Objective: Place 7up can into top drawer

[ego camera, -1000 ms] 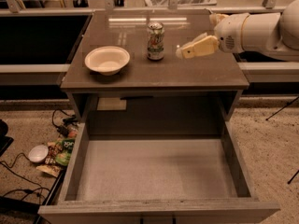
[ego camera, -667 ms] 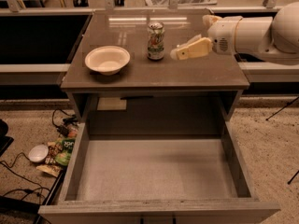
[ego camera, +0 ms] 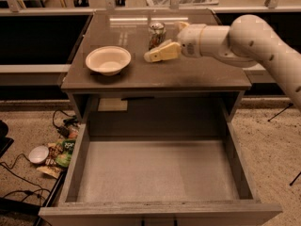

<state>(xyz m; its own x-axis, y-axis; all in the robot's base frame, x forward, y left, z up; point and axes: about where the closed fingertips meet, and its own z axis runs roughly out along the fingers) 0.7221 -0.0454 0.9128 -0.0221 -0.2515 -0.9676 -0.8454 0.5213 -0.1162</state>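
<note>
The 7up can (ego camera: 156, 34) stood upright on the tabletop (ego camera: 202, 75), towards the rear and just right of centre. Its lower part was hidden behind the near finger (ego camera: 162, 53) of the tool (ego camera: 160, 45). The tool reached in from the right at can height, released, with its jaws spread. The near finger lay in front of the can, and only a stub of the far finger (ego camera: 181, 26) showed just right of the can's top. Whether either finger touched the can could not be told. The white arm (ego camera: 244, 39) extended off to the right edge. A cream bowl (ego camera: 108, 59) sat on the tabletop to the left of the can, apart from it. Below the tabletop the top drawer (ego camera: 160, 171) was pulled fully out, its flat grey bottom bare. On the floor to the left lay a white round object (ego camera: 38, 153), a green packet (ego camera: 66, 149) and dark cables (ego camera: 19, 173).
</note>
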